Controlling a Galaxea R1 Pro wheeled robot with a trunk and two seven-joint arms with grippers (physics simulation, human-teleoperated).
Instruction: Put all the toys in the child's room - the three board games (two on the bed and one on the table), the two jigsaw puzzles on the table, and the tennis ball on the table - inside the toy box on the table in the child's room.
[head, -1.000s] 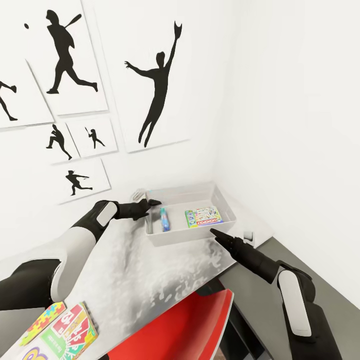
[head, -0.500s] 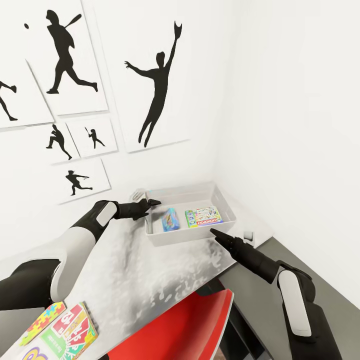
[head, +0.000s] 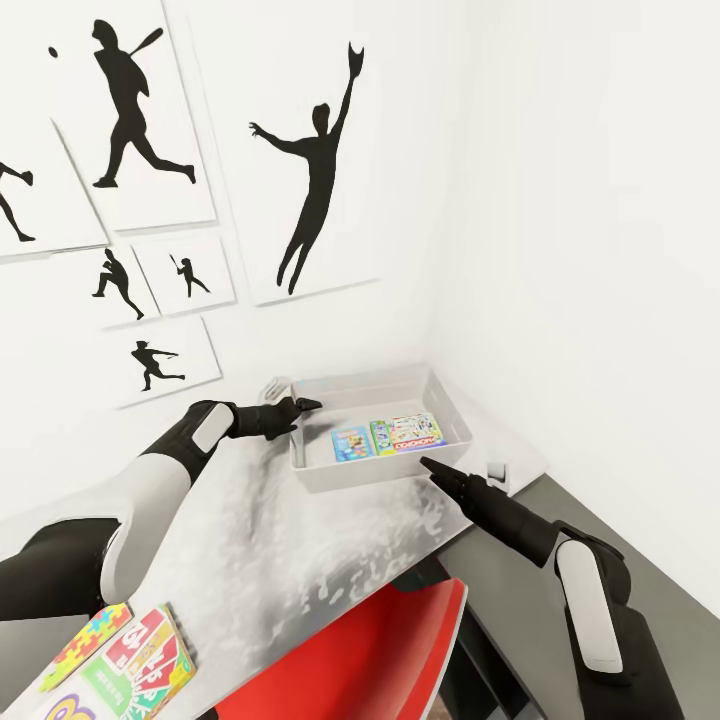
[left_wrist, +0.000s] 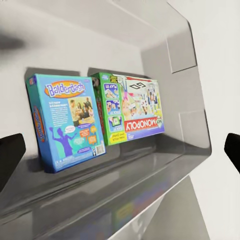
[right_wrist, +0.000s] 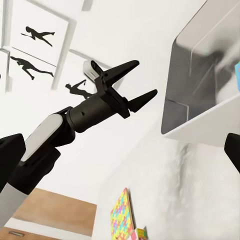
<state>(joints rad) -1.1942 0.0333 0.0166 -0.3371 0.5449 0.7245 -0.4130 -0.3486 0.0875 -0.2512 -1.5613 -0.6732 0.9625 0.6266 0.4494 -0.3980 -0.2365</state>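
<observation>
left gripper (head: 300, 406) spread wide, empty, at the toy box (head: 447, 408) left rim on the table (head: 300, 540). blue board game (head: 350, 443) lies flat inside beside monopoly box (head: 406, 432). right gripper (head: 432, 466) just outside the box front; can't tell its jaws.

The left arm (head: 165, 470) has a glossy black upper sleeve, a white forearm shell and a black wrist with a pale grey panel. The left gripper (right_wrist: 131, 83) ends in two slim, tapering black fingers. The right arm (head: 590, 610) is black with a long white panel and tapers to a black gripper (head: 432, 467).
</observation>
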